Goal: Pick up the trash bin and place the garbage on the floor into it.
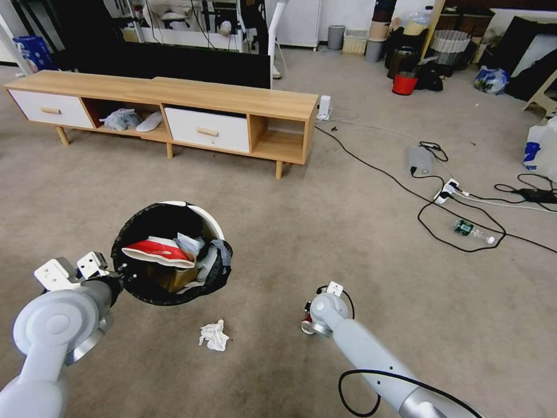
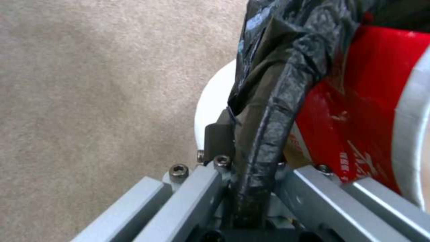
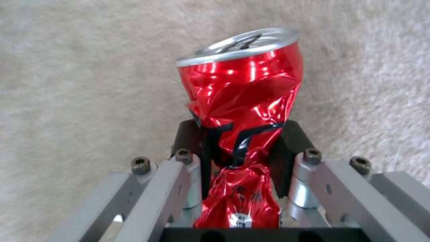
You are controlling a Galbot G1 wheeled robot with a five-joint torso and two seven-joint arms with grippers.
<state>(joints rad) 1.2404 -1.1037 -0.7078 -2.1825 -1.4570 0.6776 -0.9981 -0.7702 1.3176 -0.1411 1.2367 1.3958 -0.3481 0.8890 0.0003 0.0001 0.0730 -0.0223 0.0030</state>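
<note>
Your left claw is clamped on the black-bag-lined rim of the small round white plastic bin, held above the carpet, while your right claw pinches a crushed red can low over the floor.

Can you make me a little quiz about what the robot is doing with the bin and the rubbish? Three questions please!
1. True or false: the right tool is squeezing a crushed red can.
2. What does the left tool pinch to hold the trash bin? A) its white base B) its bag-covered rim C) a handle
3. Name the litter lying on the carpet between the two arms.

Key
1. True. The can sits between its fingers.
2. B. The fingers close on the rim with the black bag over it.
3. A crumpled white tissue. A small bottle also lies farther off, by the cables.
</note>
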